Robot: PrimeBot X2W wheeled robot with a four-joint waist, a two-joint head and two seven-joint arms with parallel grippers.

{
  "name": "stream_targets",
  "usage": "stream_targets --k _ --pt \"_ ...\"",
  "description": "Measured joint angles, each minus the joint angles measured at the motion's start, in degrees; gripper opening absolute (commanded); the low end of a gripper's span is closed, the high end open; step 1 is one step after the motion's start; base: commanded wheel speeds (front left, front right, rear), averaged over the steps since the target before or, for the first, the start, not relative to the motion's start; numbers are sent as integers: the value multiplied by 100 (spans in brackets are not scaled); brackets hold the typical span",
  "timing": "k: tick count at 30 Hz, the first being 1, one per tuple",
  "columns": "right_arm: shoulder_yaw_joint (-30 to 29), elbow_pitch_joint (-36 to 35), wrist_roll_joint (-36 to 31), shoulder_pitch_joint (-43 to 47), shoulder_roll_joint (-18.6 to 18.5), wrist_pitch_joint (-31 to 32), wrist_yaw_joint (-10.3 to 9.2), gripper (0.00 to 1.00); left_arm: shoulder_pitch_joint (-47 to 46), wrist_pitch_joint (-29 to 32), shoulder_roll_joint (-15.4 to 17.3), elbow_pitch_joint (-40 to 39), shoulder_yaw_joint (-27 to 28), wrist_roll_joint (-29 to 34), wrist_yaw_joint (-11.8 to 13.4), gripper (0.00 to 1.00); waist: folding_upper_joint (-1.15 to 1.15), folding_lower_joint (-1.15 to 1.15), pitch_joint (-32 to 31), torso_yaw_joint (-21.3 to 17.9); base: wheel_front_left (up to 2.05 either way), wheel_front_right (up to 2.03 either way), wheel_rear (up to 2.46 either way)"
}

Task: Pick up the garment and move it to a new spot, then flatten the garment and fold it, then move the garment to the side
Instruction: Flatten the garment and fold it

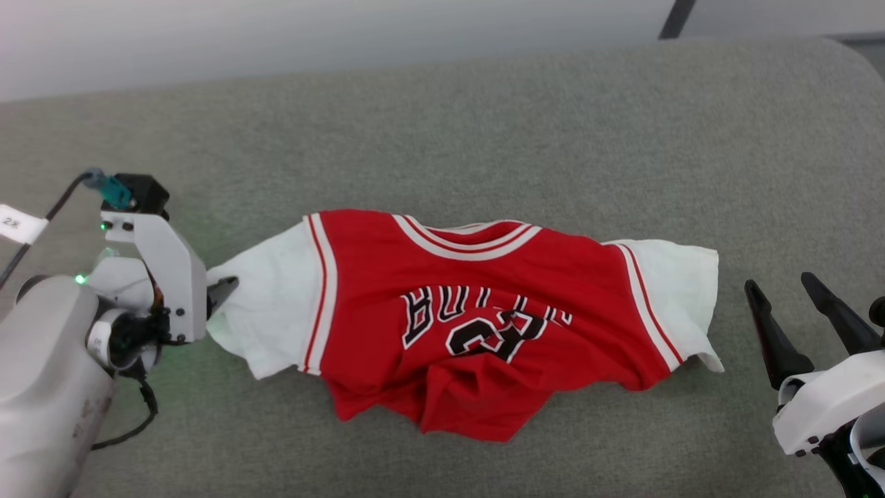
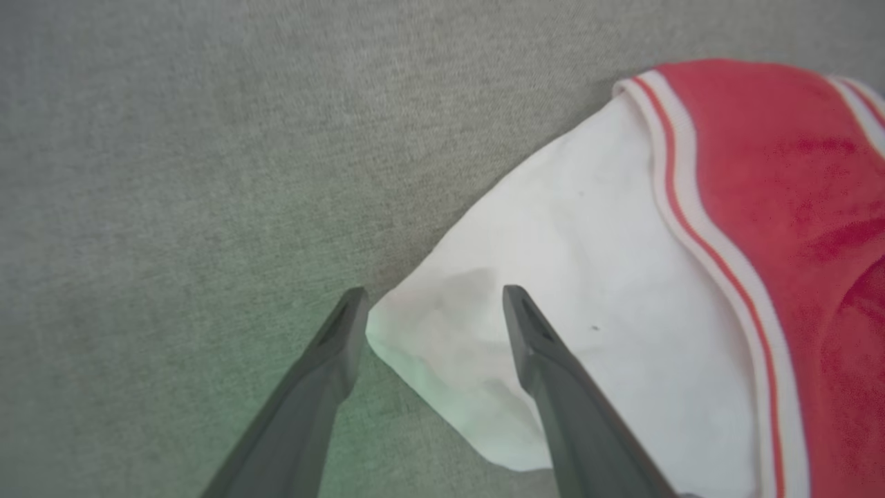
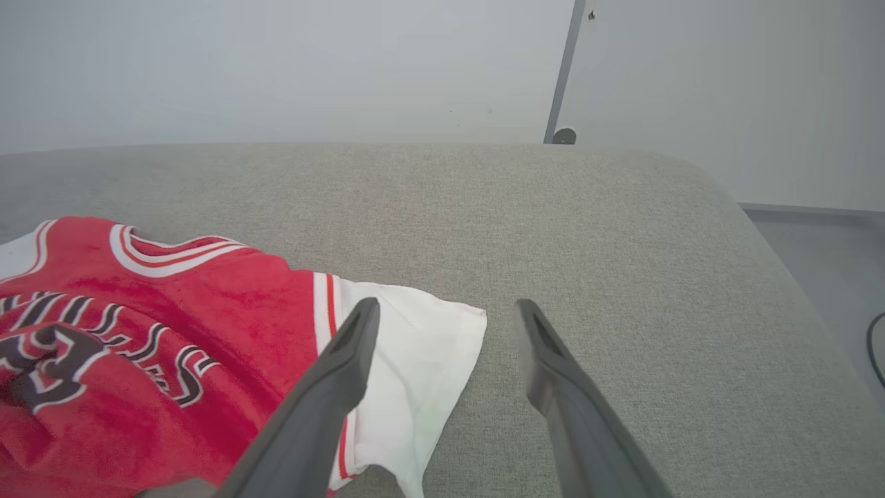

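The garment (image 1: pixel 484 311) lies long axis left-right, collar pointing away; both arms' jaws stand wide apart.

You are looking at a big grey pad (image 1: pixel 484 124) with a soft, woolly cover. Its far right corner is round. Behind it you see a plain white wall (image 1: pixel 276 34). A thin dark strip (image 1: pixel 676 17) runs up the wall, with a small round knob (image 3: pixel 564 135) at its foot. Past the pad's right side is grey floor (image 3: pixel 830 256), and a black cord (image 3: pixel 870 346) lies there. The light is soft and even.
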Motion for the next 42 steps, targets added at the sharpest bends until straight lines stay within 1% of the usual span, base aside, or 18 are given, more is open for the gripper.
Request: stream_targets --k 4,7,11,13,14,16,17,18,19,20,23,27,29,31,36,39,42 --pt "-16 16 8 -34 -1 -18 0 100 -169 226 -38 409 -129 55 49 100 0 0 184 -104 0 0 0" --pt "-8 14 48 -136 -2 -10 0 100 -362 299 -49 644 -199 143 20 100 0 0 295 -154 0 0 0" --pt "1 9 66 -210 -9 35 0 100 -552 495 -135 961 -243 146 9 100 0 0 392 -188 0 0 0" --pt "2 -13 87 -221 -13 65 0 100 -636 616 -202 1105 -223 68 57 98 0 0 411 -186 0 0 0" --pt "-1 -18 92 -221 -15 88 0 100 -686 715 -240 1170 -231 59 94 89 0 0 413 -180 0 0 0" --pt "2 -30 109 -224 -42 147 0 100 -769 893 -294 1269 -246 41 152 82 0 0 415 -165 0 0 0" --pt "2 -45 111 -227 -62 187 0 100 -795 950 -319 1313 -243 0 192 72 0 0 417 -156 0 0 0" --pt "1 -52 112 -247 -83 210 0 100 -818 1013 -353 1357 -234 -37 208 49 0 0 421 -147 0 0 0" --pt "-4 -70 127 -309 -107 264 0 100 -881 1152 -398 1425 -247 -79 225 17 0 0 432 -129 0 0 0" --pt "-4 -70 127 -309 -107 264 0 100 -881 1152 -398 1425 -247 -79 225 0 0 0 432 -129 0 0 0" --pt "3 -53 199 -354 -145 430 0 100 -891 1280 -421 1506 -237 -151 205 0 0 0 450 -96 0 0 0" --pt "38 111 370 -551 -289 899 0 100 -937 1315 -480 1557 -201 -216 208 0 0 0 498 -60 0 0 0" --pt "52 245 448 -731 -443 1166 0 100 -983 1362 -512 1560 -201 -236 246 0 0 0 518 -27 0 0 0" --pt "54 421 615 -952 -542 1456 0 100 -1017 1366 -547 1557 -204 -238 250 0 0 0 541 11 0 0 0" --pt "179 1040 959 -1475 -929 2160 0 100 -1127 1351 -660 1550 -230 -238 246 0 0 0 623 135 0 0 0" --pt "257 1407 1121 -1806 -1122 2417 0 100 -1199 1301 -745 1558 -249 -233 235 0 0 0 682 228 0 0 0" --pt "376 1738 1288 -2066 -1200 2680 0 100 -1281 1278 -823 1586 -277 -223 197 0 0 0 741 320 0 0 0"
